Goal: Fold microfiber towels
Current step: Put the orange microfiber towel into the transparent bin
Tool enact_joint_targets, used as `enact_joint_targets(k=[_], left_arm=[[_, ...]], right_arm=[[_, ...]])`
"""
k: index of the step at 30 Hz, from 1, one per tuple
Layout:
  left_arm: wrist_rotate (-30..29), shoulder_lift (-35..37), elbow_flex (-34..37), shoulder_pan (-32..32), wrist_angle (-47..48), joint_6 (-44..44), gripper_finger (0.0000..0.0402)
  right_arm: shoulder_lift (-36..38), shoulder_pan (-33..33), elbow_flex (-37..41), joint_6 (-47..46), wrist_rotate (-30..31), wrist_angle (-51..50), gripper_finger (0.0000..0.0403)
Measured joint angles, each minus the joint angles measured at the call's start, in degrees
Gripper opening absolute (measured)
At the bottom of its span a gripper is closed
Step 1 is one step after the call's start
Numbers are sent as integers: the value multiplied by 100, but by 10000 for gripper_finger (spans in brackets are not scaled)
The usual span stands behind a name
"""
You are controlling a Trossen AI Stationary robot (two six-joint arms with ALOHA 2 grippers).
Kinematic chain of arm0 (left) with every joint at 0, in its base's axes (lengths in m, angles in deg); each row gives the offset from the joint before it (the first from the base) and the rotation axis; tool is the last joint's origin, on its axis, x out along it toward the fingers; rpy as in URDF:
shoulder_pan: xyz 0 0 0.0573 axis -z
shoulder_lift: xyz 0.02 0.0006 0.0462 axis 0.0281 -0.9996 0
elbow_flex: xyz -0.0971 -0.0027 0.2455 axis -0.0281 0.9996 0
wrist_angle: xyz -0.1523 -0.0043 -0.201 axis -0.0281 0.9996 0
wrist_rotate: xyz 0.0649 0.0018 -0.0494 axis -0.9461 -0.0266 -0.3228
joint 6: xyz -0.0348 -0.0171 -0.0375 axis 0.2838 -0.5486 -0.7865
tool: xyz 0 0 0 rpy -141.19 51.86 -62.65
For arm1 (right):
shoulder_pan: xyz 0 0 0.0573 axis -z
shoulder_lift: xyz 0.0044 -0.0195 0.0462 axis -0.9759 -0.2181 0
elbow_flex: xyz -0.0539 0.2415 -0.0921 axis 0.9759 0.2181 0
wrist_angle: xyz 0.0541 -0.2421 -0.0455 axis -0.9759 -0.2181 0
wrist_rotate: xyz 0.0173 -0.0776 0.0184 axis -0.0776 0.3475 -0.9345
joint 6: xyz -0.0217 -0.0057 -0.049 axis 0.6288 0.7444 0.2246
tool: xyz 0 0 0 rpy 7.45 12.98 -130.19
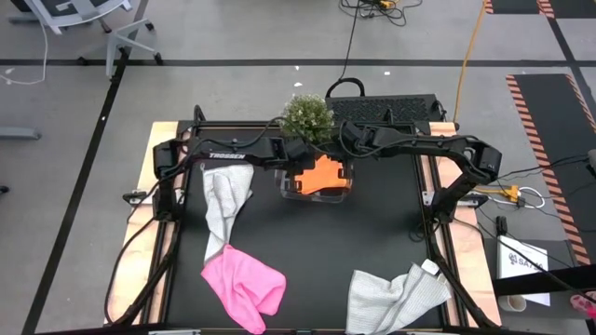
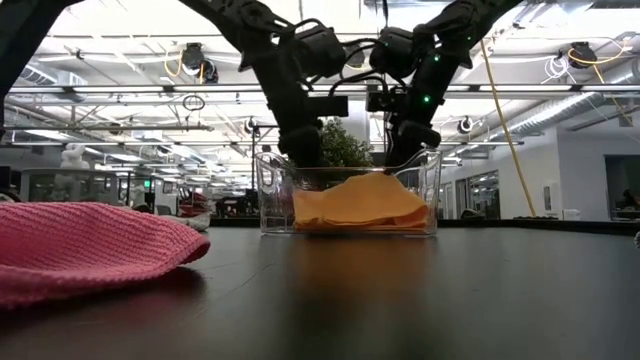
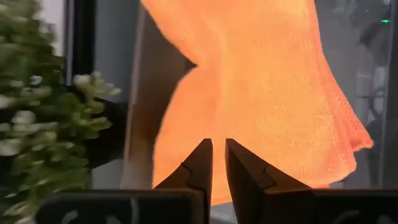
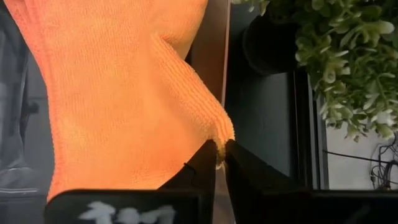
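Right gripper (image 4: pixel 220 152) pinches the orange-yellow microfiber towel's (image 4: pixel 118 93) corner over the clear plastic tub (image 2: pixel 272 195); left gripper (image 3: pixel 218 155), nearly closed, holds nothing. Lifting away unreleased could drag the towel out.

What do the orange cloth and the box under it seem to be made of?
Orange cloth: soft knitted fabric, probably microfibre; fine ribbed loops and a stitched hem show, with a matte look. Box: clear hard plastic, it seems; the room shows through its glossy walls.
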Motion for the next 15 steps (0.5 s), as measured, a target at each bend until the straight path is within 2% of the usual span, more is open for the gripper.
enact_joint_targets(k=[10, 15], left_arm=[[-72, 57, -2, 22, 276, -246, 50], [50, 57, -2, 26, 757, -553, 93]], right_arm=[[-2, 0, 0, 2, 0, -57, 25], [-5, 0, 1, 4, 0, -97, 25]])
